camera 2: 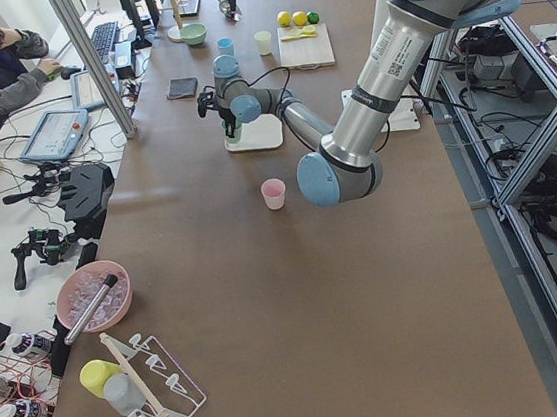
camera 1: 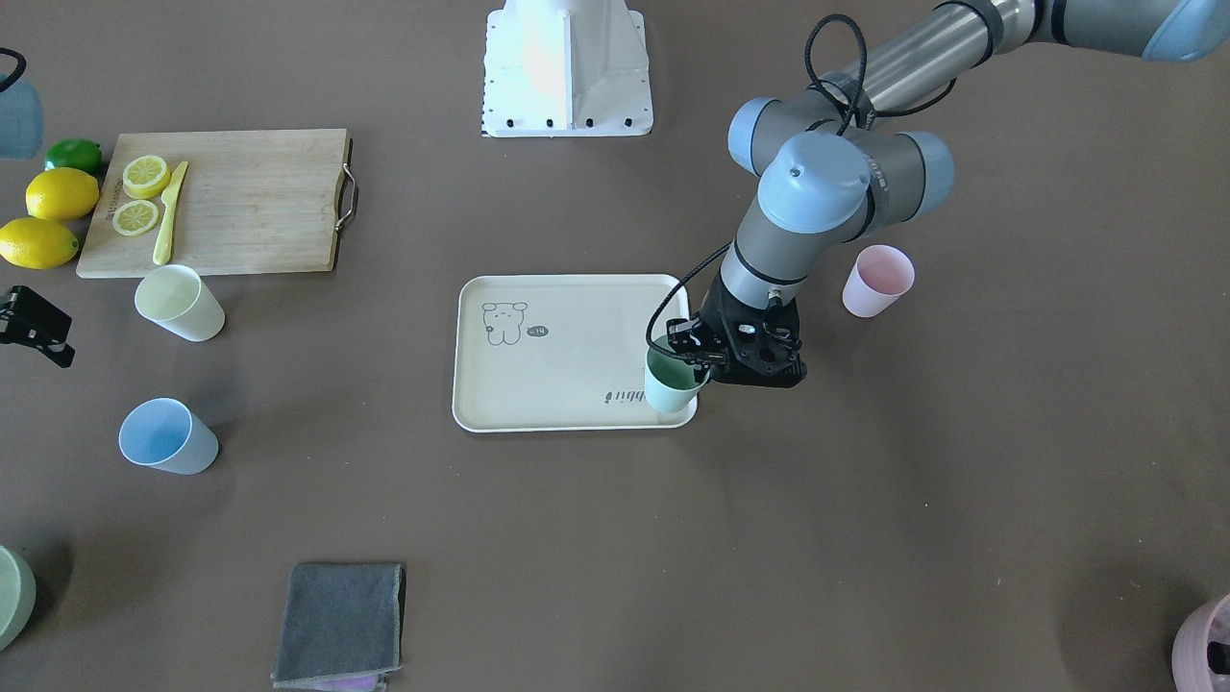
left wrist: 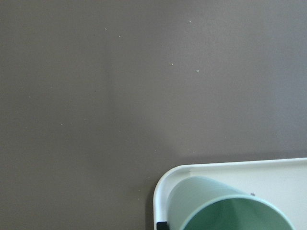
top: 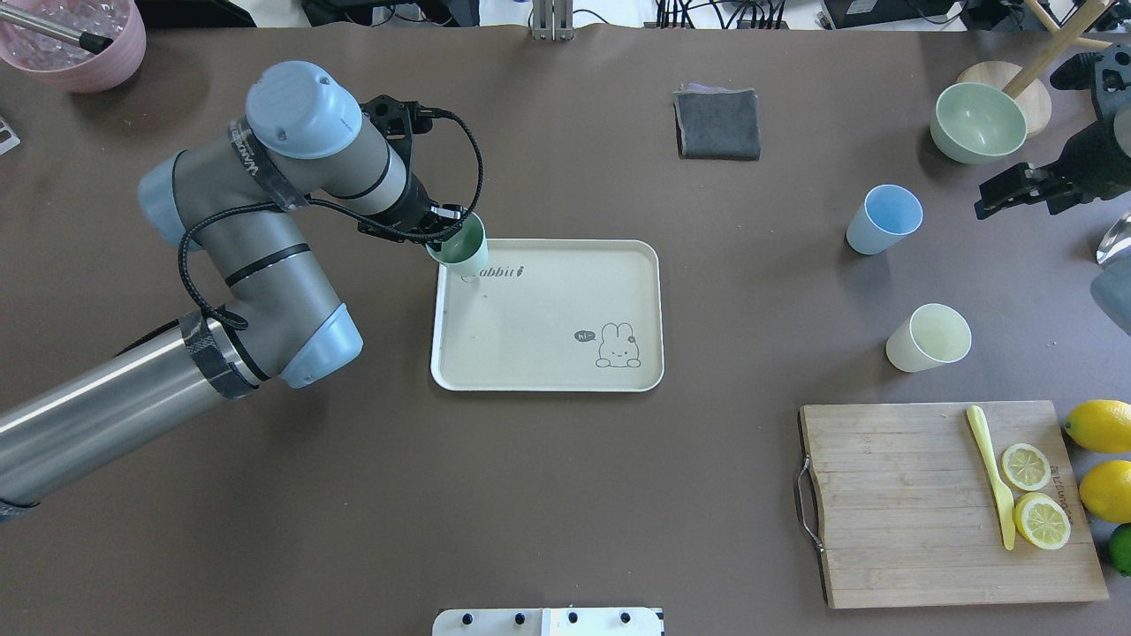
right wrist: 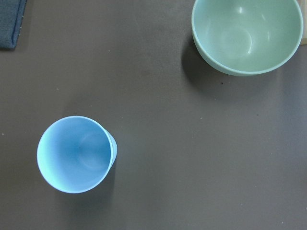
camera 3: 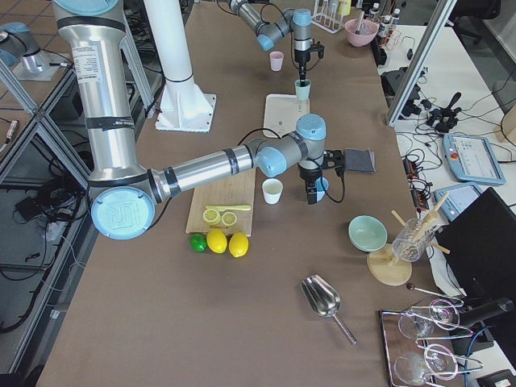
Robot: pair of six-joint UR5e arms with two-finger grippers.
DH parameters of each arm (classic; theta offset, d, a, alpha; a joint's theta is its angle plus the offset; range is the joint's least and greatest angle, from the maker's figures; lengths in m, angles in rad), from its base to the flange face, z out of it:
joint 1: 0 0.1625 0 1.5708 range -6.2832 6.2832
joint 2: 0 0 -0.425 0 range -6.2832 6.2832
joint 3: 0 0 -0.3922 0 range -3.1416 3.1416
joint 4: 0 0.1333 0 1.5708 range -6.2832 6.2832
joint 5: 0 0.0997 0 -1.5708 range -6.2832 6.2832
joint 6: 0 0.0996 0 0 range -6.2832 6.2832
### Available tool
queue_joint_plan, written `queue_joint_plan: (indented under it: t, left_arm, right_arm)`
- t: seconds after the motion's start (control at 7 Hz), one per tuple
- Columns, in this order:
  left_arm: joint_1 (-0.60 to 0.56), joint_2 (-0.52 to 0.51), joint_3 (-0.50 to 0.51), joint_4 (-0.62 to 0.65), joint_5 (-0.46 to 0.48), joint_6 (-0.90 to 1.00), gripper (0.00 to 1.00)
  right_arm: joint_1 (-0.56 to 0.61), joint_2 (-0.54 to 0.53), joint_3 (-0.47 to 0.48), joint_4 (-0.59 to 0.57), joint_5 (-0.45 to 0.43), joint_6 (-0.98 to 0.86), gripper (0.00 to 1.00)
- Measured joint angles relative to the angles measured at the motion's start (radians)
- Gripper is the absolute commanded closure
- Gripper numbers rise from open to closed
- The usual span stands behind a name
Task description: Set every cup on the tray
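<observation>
My left gripper (camera 1: 700, 363) is shut on the rim of the mint green cup (camera 1: 670, 386), which stands upright at the corner of the cream tray (camera 1: 567, 384) by the "Rabbit" script. The left wrist view shows this cup (left wrist: 225, 211) inside the tray's rim (left wrist: 163, 187). The pink cup (camera 1: 876, 281) stands on the table beside the left arm. The pale yellow cup (camera 1: 178, 303) and the light blue cup (camera 1: 165, 437) stand off the tray on the right arm's side. My right gripper (camera 1: 53, 336) looks open and hovers above and beside the blue cup (right wrist: 74, 153).
A wooden cutting board (camera 1: 250, 202) holds lemon slices and a yellow knife, with whole lemons and a lime beside it. A grey cloth (camera 1: 341, 625) lies at the far edge. A sage-green bowl (right wrist: 247, 36) sits near the blue cup. A pink pot (top: 75, 40) stands at a corner.
</observation>
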Motion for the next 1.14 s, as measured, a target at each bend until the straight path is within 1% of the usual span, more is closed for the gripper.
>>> queue_joint_plan:
  t: [0.14,0.29,0.43,0.71,1.0,1.14]
  left_arm:
    - [0.009,-0.006,0.011,-0.001,0.007,-0.007,0.47]
    - [0.013,-0.010,0.014,-0.001,0.009,-0.009,0.02]
    - [0.013,-0.011,0.009,-0.002,0.012,-0.007,0.02]
    - [-0.003,-0.005,-0.039,0.009,0.012,0.007,0.02]
    - [-0.093,0.018,-0.115,0.088,-0.039,0.110,0.02]
    - [-0.128,0.055,-0.157,0.115,-0.061,0.171,0.02]
  right_arm:
    - [-0.001,0.009,-0.019,0.005,-0.001,0.000,0.00]
    - [-0.001,0.014,-0.038,0.022,-0.001,0.001,0.00]
    - [-0.002,0.015,-0.055,0.041,-0.002,0.003,0.00]
    - [-0.006,0.024,-0.070,0.056,-0.006,0.005,0.01]
    - [-0.014,0.069,-0.113,0.057,-0.007,0.016,0.06]
    - [-0.021,0.100,-0.144,0.057,-0.008,0.031,0.10]
